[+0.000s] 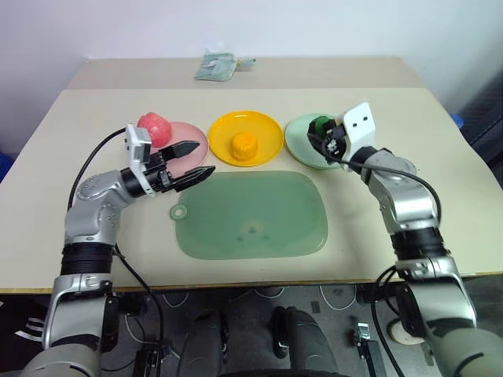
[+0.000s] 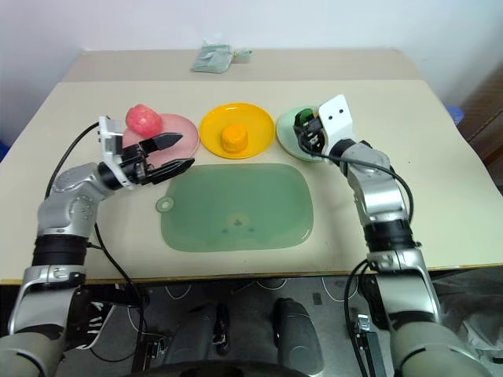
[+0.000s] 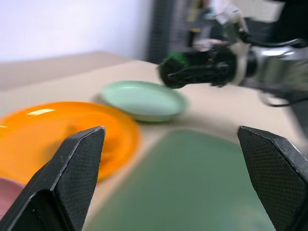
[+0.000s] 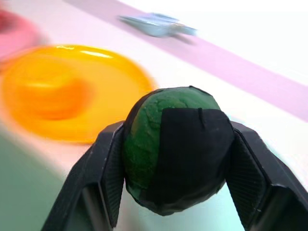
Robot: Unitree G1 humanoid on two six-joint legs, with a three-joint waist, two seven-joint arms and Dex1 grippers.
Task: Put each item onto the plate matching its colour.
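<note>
- The right gripper is clamped on the dark green-and-black lump, smooth and rounded, held over the pale mint plate at upper right.
- The left gripper hangs with its textured black fingers spread, empty, by the pink plate.
- A bumpy pink-red apple sits on that glossy pink plate.
- The lumpy orange fruit rests on the round yellow plate, centre.
- A translucent green mat lies flat on the beige worktop.

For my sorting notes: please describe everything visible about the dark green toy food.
The dark green toy food is a rounded, matte lump, deep green with a large black patch on one side. The right gripper is shut on it, one black finger against each flank. It hangs above the pale mint green plate, not resting on it.
</note>
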